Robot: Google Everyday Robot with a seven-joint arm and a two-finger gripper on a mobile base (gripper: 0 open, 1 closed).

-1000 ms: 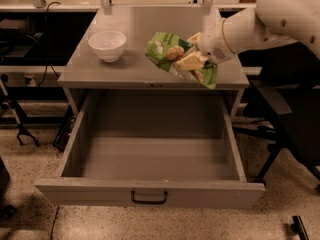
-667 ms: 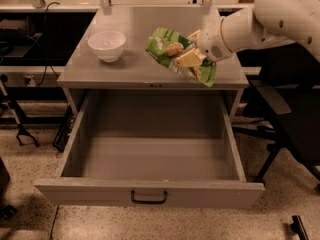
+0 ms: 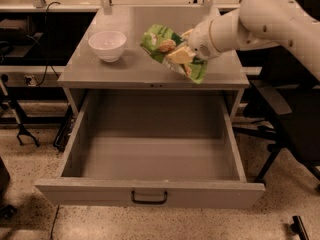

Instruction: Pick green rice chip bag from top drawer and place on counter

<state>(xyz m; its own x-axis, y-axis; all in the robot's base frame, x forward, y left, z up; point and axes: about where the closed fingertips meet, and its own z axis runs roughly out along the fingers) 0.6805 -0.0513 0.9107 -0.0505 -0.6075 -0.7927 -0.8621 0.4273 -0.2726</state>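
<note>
Gripper [image 3: 182, 55] clenched on green rice chip bag [image 3: 158, 38], held tilted above right half of counter [image 3: 125, 66], beyond open top drawer [image 3: 155, 154]. Probably light, soft, crinkly, slippery; chips inside fragile. Best pinched gently mid-body, never crushed.

My two-finger gripper [image 3: 183, 59] sits at the end of my thick white arm [image 3: 265, 11], which slants from the upper right down to the left. The rounded white wrist [image 3: 212, 34] lies just behind the claw, up and to its right. My tan fingers [image 3: 177, 54] point left and a little downward, clamped on the green rice chip bag [image 3: 159, 38], crinkled and light green. The bag sticks out to the claw's left and hangs just below it. I hold the claw tilted, not upright. The flat grey counter [image 3: 125, 69] lies beneath the claw. Beyond the wrist, my arm widens and runs off the right edge.
</note>
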